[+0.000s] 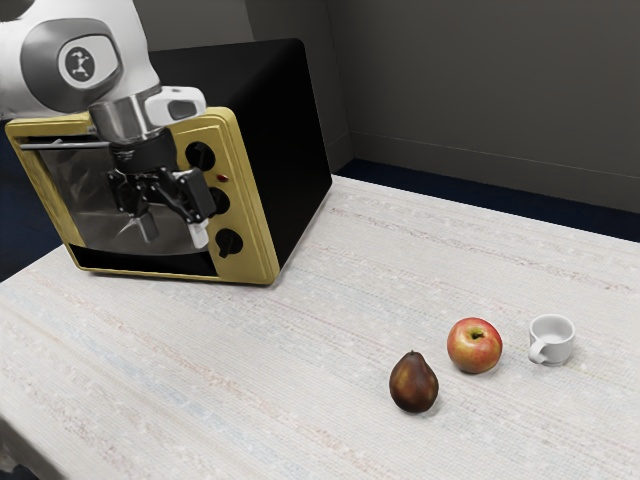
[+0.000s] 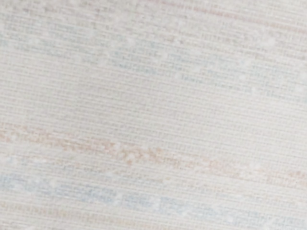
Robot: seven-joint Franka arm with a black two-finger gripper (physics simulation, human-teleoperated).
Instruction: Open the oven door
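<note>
My gripper (image 1: 174, 232) points down in front of the yellow-framed oven (image 1: 256, 235), near its knobs and the dark glass door (image 1: 95, 205). Its two fingers stand apart with nothing between them. The oven door looks shut, upright within the front frame. A metal handle bar (image 1: 65, 145) runs along the door's top, toward the exterior view's left from the gripper; part of the bar is hidden behind the arm. In the wrist view the hand looks down on the pale striped tabletop (image 2: 153, 105).
Three black knobs line the oven front, the lowest knob (image 1: 229, 243) close beside the gripper. Toward the exterior view's right, a dark pear (image 1: 413, 383), a red apple (image 1: 474, 346) and a white cup (image 1: 552, 338) stand on the table (image 1: 250, 380), well away from the arm.
</note>
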